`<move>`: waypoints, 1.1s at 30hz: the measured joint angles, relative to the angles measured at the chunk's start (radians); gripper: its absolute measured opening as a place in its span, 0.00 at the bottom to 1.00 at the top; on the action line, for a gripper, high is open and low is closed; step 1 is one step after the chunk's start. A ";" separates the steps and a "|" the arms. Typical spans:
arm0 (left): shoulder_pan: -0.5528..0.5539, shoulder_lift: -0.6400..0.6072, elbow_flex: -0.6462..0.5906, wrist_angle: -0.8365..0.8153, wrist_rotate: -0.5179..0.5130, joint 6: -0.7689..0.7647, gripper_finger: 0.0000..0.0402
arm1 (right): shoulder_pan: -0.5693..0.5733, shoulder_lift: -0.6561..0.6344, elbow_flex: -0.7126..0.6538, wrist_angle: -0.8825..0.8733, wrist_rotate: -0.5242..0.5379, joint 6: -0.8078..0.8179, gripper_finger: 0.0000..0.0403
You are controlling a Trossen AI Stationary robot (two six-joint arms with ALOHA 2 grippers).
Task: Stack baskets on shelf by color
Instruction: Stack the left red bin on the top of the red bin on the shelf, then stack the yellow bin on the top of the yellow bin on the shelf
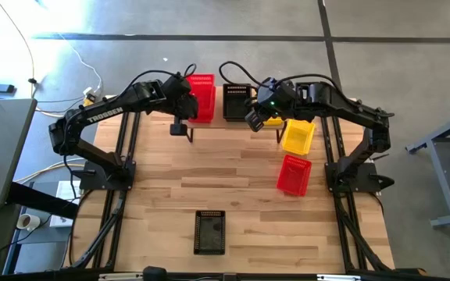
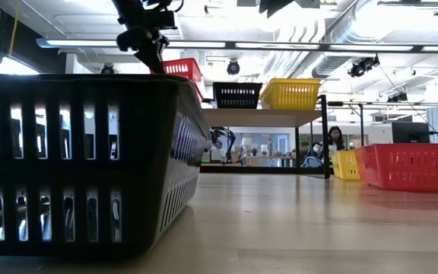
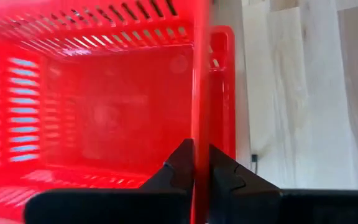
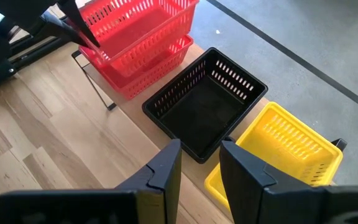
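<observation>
Because you sort by colour: left pincer (image 3: 195, 163) pinches the red plastic mesh basket (image 1: 201, 97) wall, over the red one on the wooden shelf (image 4: 135, 102).
Right pincer (image 4: 201, 163): narrowly parted, empty, above the shelf.

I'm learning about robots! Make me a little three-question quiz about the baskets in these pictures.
1. True or false: the left gripper is shut on the wall of a red basket above the shelf.
2. Which colour is the basket in the middle of the shelf? A) red B) black C) yellow
3. Fill in: away from the shelf, the loose baskets on the table number ____.

Key
1. True. Its fingers pinch the wall, over another red basket.
2. B. The black shelf basket sits between the red stack and a yellow basket.
3. Three: a yellow one, a red one and a black one. The right gripper hangs open over the shelf.
</observation>
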 joint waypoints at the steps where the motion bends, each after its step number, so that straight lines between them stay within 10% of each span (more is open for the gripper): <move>1: 0.000 0.000 0.000 0.000 0.000 0.000 0.04 | 0.000 0.000 0.000 0.000 0.000 0.000 0.24; 33: -0.010 -0.010 0.057 -0.043 -0.028 -0.075 0.45 | 0.000 0.000 0.000 -0.037 -0.062 -0.035 0.24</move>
